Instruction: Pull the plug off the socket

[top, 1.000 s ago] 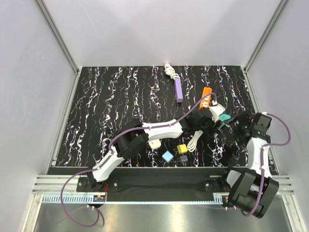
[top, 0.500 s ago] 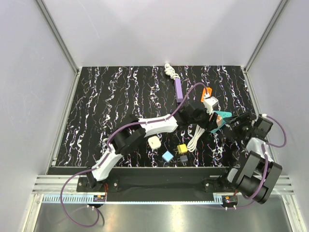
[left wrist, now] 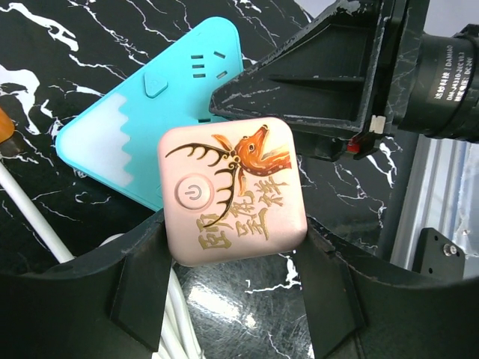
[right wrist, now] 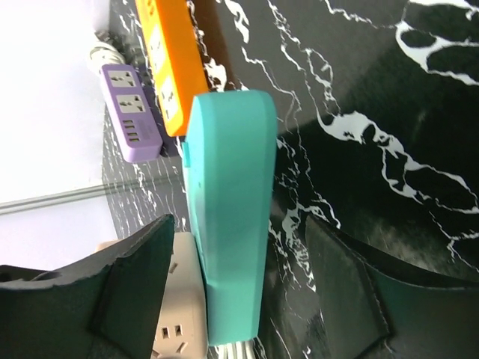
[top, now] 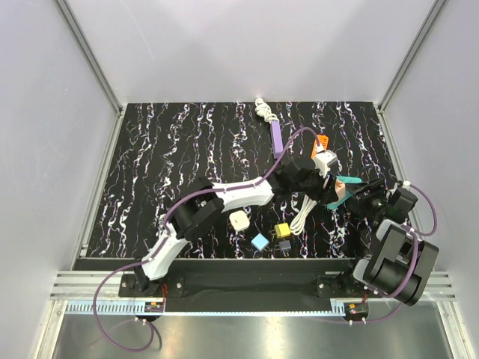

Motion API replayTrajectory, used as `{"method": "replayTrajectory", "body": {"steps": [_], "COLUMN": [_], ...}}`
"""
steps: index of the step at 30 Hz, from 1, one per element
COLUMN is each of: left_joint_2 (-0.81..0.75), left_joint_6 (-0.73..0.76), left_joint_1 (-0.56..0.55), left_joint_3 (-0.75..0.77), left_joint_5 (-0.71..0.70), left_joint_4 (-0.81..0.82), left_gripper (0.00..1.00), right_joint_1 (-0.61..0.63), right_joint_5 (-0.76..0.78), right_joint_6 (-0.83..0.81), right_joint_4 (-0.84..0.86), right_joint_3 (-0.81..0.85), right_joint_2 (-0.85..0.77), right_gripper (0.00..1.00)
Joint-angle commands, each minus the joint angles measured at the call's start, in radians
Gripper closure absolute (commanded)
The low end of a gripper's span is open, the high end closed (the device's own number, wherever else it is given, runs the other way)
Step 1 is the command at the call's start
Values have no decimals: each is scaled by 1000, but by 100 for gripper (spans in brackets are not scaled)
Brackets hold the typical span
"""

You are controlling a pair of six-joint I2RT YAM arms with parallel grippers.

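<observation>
A pink square plug [left wrist: 232,191] with a deer picture sits against the face of the teal socket [left wrist: 120,134]. My left gripper [left wrist: 232,241] is shut on the plug, with a finger pressed on each side. In the top view the left gripper [top: 329,193] meets the right gripper [top: 358,196] at the teal socket [top: 346,182], which stands tilted off the table. In the right wrist view the teal socket [right wrist: 228,224] is edge-on between my right gripper's [right wrist: 239,292] open fingers. There is a gap on one side and the plug [right wrist: 179,299] on the other.
An orange power strip [top: 320,142] and a purple power strip [top: 277,138] lie behind the grippers. White cable [top: 303,213] runs below the left wrist. A white adaptor [top: 239,221], a yellow cube [top: 282,229] and a blue cube [top: 260,241] sit near the front edge.
My left gripper has turned nearly in place with the plug. The teal socket has tilted up with it. The right arm has folded in closer, and its gripper is still at the socket.
</observation>
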Motion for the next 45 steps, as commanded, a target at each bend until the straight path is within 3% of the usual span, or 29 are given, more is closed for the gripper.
{"method": "replayTrajectory", "body": {"steps": [1,7,10,11,13,15,17,23,40,45], "left_joint_2": [-57,-51,-40,-37,-31,-27,-25,-37,-60,-120], "left_joint_6": [-48,-68,-85,-91,-108,-118,-127,-118,-119,-140], "left_joint_1": [3,3,3,3,3,3,3,3,4,3], "left_joint_3": [2,13,31,39,50,70,88,119,295,185], "left_joint_5": [57,61,64,64,68,69,69,58,-72,-101], "left_joint_4": [64,62,53,55,58,55,47,21,50,179], "left_gripper": [100,100,100,100,100,100,100,100,100,100], "right_joint_1": [-4,-4,-4,-4,-4,-4,-4,-1,82,82], "right_joint_5": [-6,-35,-52,-57,-66,-69,-54,26,92,101], "right_joint_6": [19,57,64,64,62,58,48,4,-41,-36], "right_joint_4": [143,253,289,289,290,296,268,171,88,88], "right_joint_3": [-15,-32,-30,-27,-24,-29,-30,-26,36,25], "right_joint_2": [21,110,150,164,170,163,137,69,129,110], "right_gripper": [22,25,53,68,74,91,100,100,100,100]}}
